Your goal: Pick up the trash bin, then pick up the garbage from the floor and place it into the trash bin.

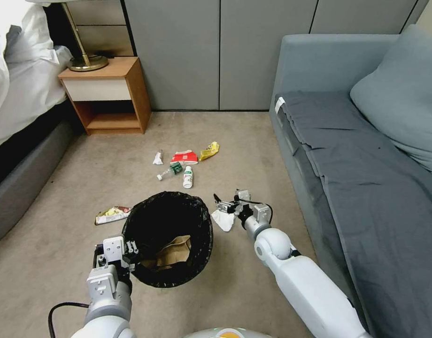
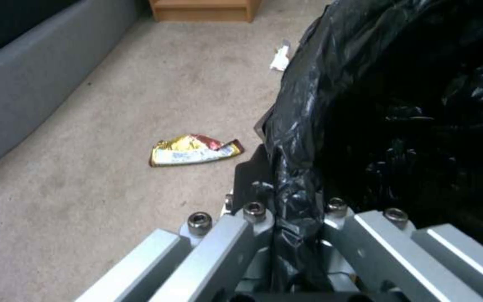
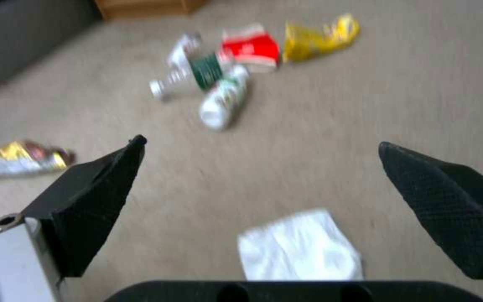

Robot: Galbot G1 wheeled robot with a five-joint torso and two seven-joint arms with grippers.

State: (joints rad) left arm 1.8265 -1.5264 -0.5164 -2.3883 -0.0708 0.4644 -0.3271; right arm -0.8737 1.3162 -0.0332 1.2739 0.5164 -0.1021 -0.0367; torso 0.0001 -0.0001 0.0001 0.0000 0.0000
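On the beige carpet between bed and sofa, we hold the trash bin (image 1: 168,238) by its bagged rim, our left end effector (image 1: 129,252) clamped on it so the mouth stays up and close to the litter; a tan paper bag (image 1: 174,251) lies inside. Beside it, our right end effector (image 1: 225,199) hangs wide above a white tissue (image 3: 300,251), seemingly for the next pick. Farther off lie bottles (image 1: 188,177) and wrappers (image 1: 209,150).

One trash bin (image 1: 169,237), two bottles (image 1: 169,171), two tissues (image 1: 224,219), three wrappers (image 1: 209,150).
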